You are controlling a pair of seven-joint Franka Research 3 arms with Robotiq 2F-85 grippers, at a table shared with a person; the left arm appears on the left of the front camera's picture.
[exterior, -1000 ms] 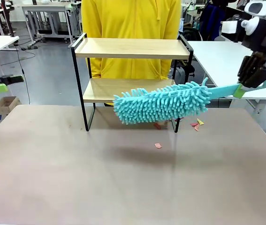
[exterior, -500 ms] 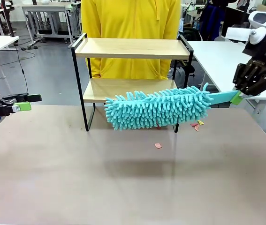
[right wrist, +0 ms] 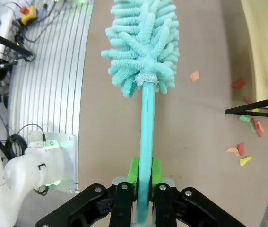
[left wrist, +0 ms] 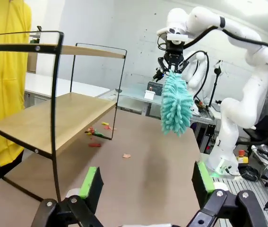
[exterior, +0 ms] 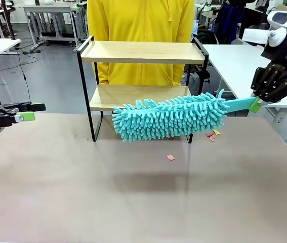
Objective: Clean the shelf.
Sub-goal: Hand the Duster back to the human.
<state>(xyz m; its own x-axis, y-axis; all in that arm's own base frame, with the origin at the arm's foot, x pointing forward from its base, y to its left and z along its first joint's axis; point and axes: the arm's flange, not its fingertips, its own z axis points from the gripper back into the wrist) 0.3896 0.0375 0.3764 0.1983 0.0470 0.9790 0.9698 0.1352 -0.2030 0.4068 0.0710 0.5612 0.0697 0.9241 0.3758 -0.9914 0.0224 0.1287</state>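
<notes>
We see the small two-tier shelf, two light wooden boards in a thin black metal frame w/ raised side rails, standing at the far side of the beige table, just in front of a person in a yellow top. Both boards look bare from the front.

Right gripper, black w/ green pads, is clamped tight on the flat teal plastic handle of a teal microfibre duster w/ a shaggy noodle head. In the right wrist view the handle runs straight up from betw. the pads to the fluffy head. The duster is held roughly level, head hanging above the table, in front of the shelf's lower board & right front leg. Whether the noodles touch the frame we can't tell.

Left gripper hovers at the table's left edge, jaws spread wide, nothing betw. them; from the front it shows side-on.

Small paper scraps, red, orange & yellow, lie on the table by the shelf's right foot, w/ one more orange scrap nearer us. In the left wrist view several scraps sit under & beside the lower board.
</notes>
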